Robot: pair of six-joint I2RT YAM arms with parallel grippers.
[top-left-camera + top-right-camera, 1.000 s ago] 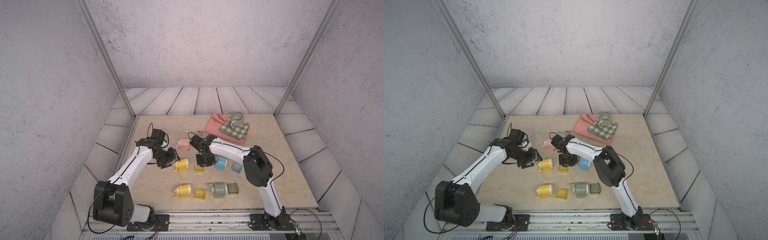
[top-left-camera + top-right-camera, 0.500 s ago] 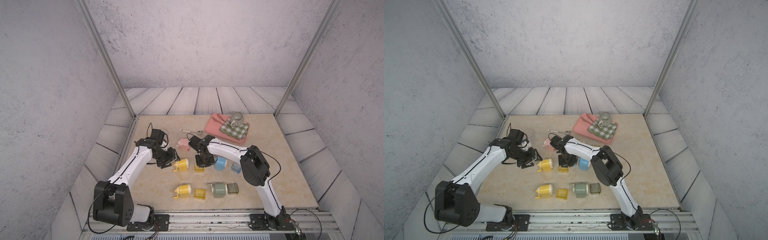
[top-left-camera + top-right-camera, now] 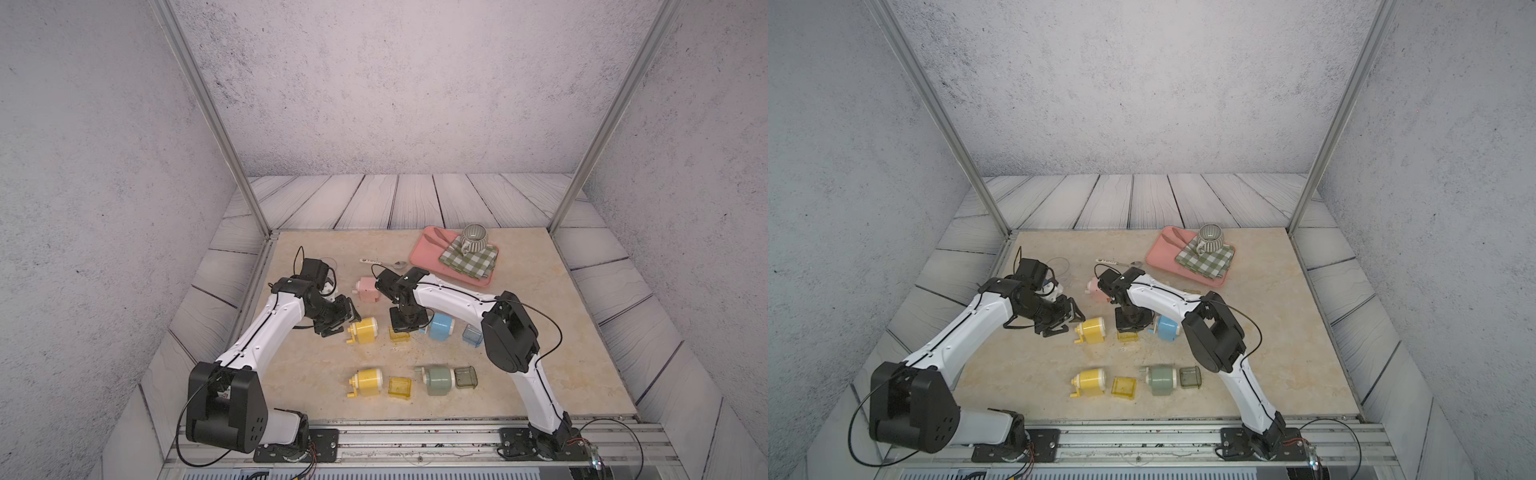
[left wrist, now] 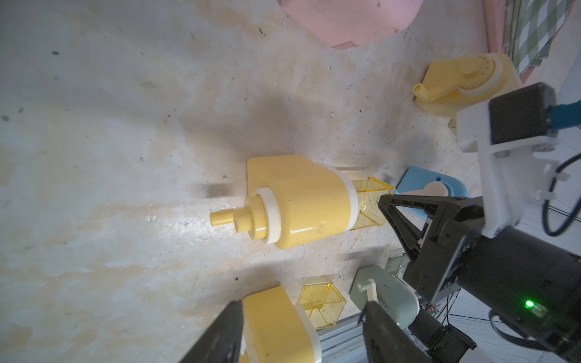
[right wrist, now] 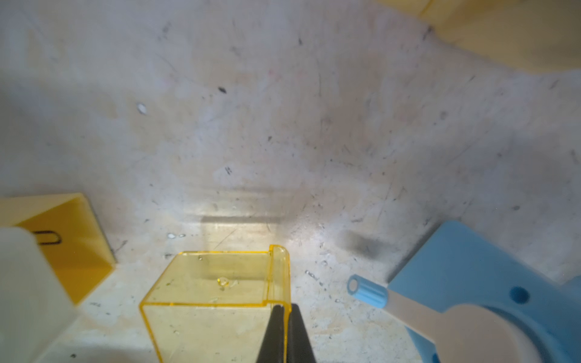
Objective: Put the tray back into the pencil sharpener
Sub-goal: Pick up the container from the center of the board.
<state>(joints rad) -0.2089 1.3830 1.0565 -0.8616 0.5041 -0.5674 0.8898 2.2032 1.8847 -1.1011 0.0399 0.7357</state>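
Right arm reaches low over the counter (image 3: 540,332), wrist turned down. Right gripper (image 5: 284,309) fingers are pinched tight on one wall of the yellow tray (image 5: 213,283). The tray sits on the counter between the yellow sharpener (image 3: 365,330) and the blue sharpener (image 3: 441,326), not inserted, seemingly empty bar specks. Left gripper (image 3: 343,323) hovers at the yellow sharpener's crank end, fingers apart, holding nothing.

Lab cell: aluminium frame (image 3: 212,116), mounting rail (image 3: 415,436)
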